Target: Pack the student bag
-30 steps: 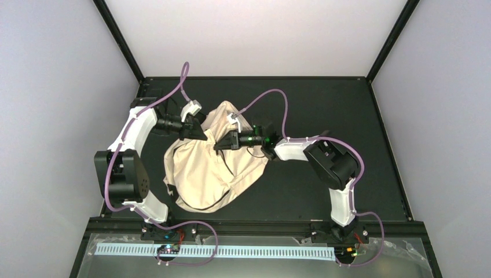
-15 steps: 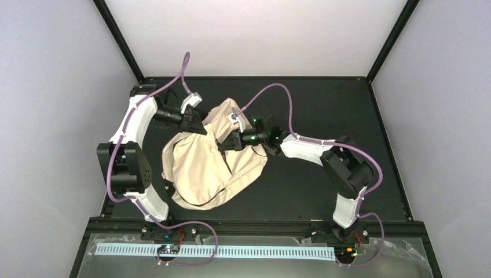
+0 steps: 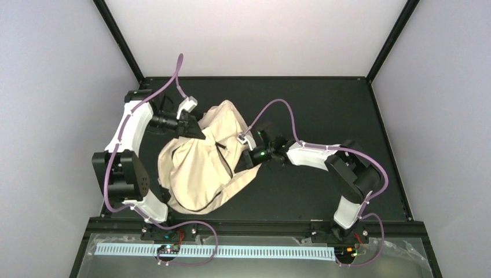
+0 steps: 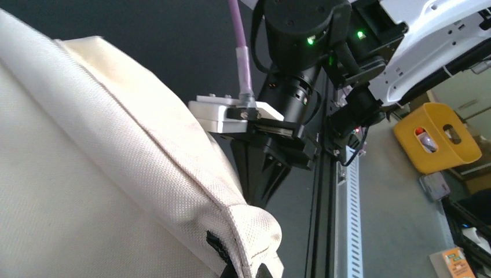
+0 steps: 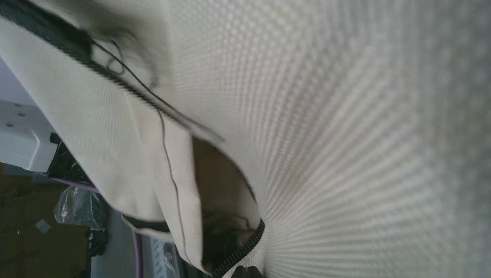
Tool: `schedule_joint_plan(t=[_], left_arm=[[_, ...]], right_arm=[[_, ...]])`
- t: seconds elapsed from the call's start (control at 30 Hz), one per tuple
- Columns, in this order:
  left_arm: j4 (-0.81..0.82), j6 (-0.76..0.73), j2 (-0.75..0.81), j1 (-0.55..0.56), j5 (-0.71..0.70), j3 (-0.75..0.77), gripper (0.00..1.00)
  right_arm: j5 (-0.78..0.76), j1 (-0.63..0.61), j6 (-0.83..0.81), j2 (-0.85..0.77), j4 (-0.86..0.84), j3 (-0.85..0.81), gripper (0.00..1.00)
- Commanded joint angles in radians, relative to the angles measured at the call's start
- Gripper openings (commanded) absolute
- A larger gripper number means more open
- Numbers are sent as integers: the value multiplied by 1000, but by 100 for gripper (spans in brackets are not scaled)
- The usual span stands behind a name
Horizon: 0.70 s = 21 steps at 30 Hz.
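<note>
Both arms pinch the student bag [image 3: 202, 168] near its mouth.
The bag lies left of centre on the table [image 3: 324, 104], its long axis running from 1 to 7 o'clock. The left gripper [image 3: 195, 130] is clamped tight on the rim, with the bag at its 5 o'clock. The right gripper [image 3: 248, 160] is likewise closed, apparently on the zipper edge, with the bag at its 9 o'clock.
</note>
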<state>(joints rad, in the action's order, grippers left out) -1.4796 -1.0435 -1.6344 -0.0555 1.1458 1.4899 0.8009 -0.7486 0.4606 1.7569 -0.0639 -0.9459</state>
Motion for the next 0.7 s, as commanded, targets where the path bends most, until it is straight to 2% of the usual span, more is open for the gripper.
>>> schedule_joint_plan(t=[0.0, 0.13, 0.27, 0.37, 0.47, 0.57, 0.67], left_arm=[[69, -19, 77, 26, 164, -50, 2], [83, -24, 116, 39, 133, -36, 2], [81, -121, 172, 76, 35, -28, 2], [89, -186, 230, 128, -38, -38, 2], [84, -221, 265, 168, -80, -17, 1], [21, -271, 262, 214, -118, 68, 2], [-66, -331, 247, 276, -140, 157, 2]], right_arm=[[19, 3, -20, -12, 47, -45, 1], [4, 2, -136, -102, 15, -42, 8], [-44, 3, -239, -240, -107, 37, 13], [-49, 15, -308, -313, -111, 35, 20], [-24, 60, -337, -367, -86, 1, 24], [-40, 119, -376, -418, -29, -35, 30], [-139, 129, -488, -469, 69, -79, 45]])
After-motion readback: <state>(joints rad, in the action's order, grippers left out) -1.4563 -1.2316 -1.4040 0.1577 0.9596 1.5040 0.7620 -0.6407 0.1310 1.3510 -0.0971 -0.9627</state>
